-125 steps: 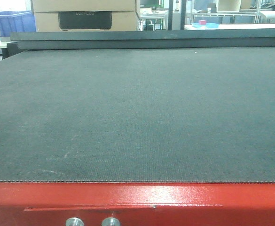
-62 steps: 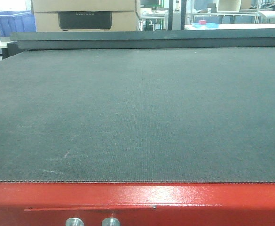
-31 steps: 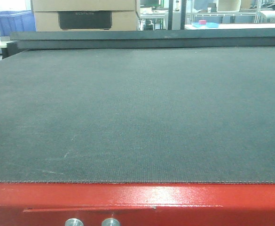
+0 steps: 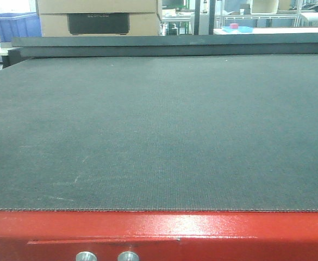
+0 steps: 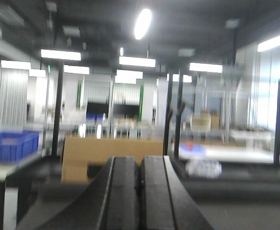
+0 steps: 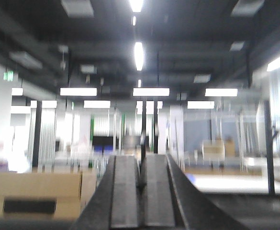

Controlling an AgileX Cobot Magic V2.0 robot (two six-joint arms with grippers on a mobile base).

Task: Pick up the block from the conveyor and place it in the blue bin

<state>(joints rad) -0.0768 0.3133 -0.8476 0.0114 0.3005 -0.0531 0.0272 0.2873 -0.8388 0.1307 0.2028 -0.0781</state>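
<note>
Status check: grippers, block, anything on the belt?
Left gripper shut, empty; right gripper shut, empty. No block in view on the conveyor. Blue bin beyond the belt's far left corner. Nothing in the way.

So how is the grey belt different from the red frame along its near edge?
The belt is dull dark grey with a woven texture. The frame is glossy red and reflects light. The belt is wide and fills most of the front view, while the frame shows only as a narrow band below it. The belt has nothing on it, while the frame carries two round silver bolts. They share a straight edge running the full width of the view.
</note>
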